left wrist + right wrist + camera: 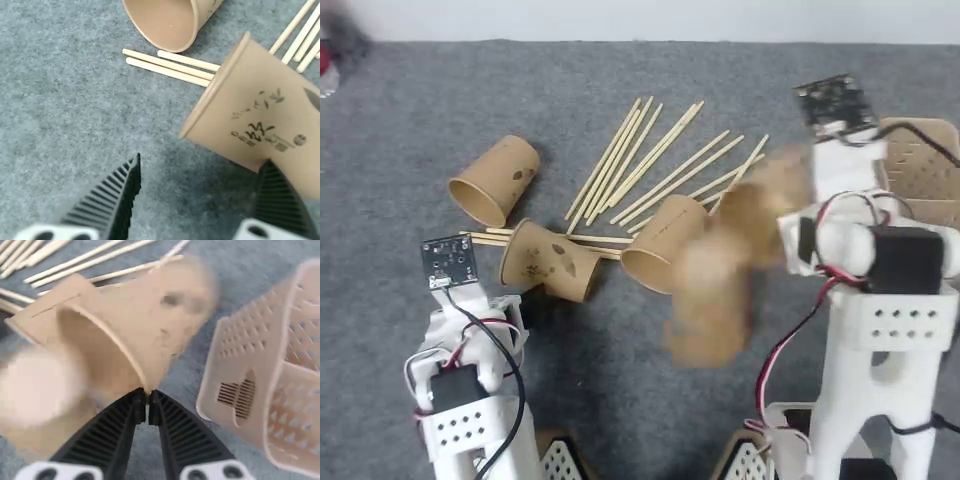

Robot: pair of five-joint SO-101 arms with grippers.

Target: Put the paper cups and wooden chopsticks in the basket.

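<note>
Now: cup clamped, basket just beside

Right hand (148,402) is pinched tight on the thin rim of a tan paper cup (150,325), just beside the perforated plastic basket (280,365). Next call, I'd say: lift over that wall and release. Left hand (200,162) gapes apart at a second cup (260,115) lying on its side, well apart from the basket. Slim wooden chopsticks (660,160) lie scattered on the fuzzy grey bench (620,80).
</note>
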